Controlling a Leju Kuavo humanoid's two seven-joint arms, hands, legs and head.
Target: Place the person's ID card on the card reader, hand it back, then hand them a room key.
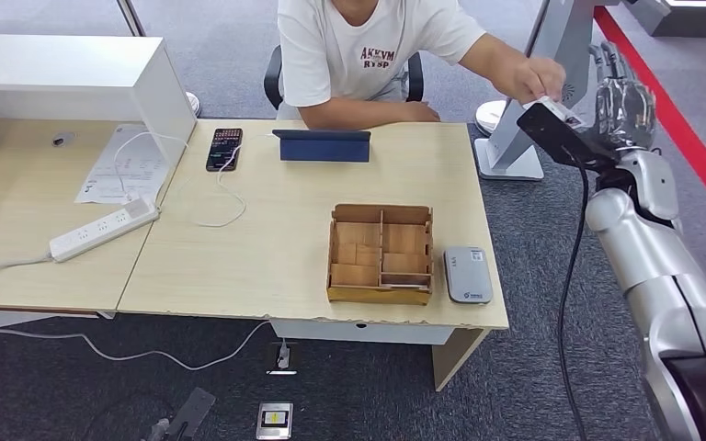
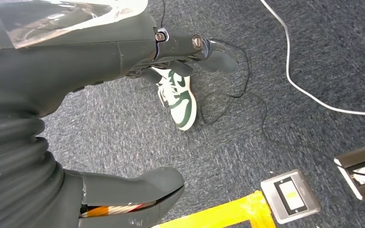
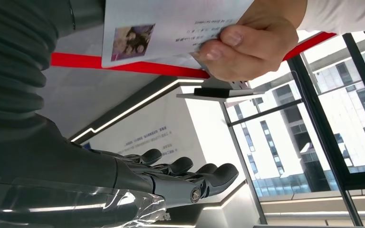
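Note:
My right hand (image 1: pixel 623 106) is raised beyond the table's right edge, fingers (image 3: pixel 190 178) stretched out and apart, holding nothing. A seated person's hand (image 1: pixel 533 78) holds a white ID card (image 1: pixel 559 107) against its palm side. In the right wrist view the ID card (image 3: pixel 171 28) shows a photo and is pinched by the person's hand (image 3: pixel 247 45), with a wide gap to my fingers. The grey card reader (image 1: pixel 468 274) lies on the table beside a wooden compartment box (image 1: pixel 381 254). My left hand (image 2: pixel 76 52) hangs over the carpet, fingers apart, empty.
On the table (image 1: pixel 267 257) stand a blue tablet (image 1: pixel 322 145), a phone (image 1: pixel 224 148) on a white cable and a power strip (image 1: pixel 104 228). A white cabinet (image 1: pixel 74 78) sits at the back left. A white stand (image 1: pixel 524 119) rises by my right hand.

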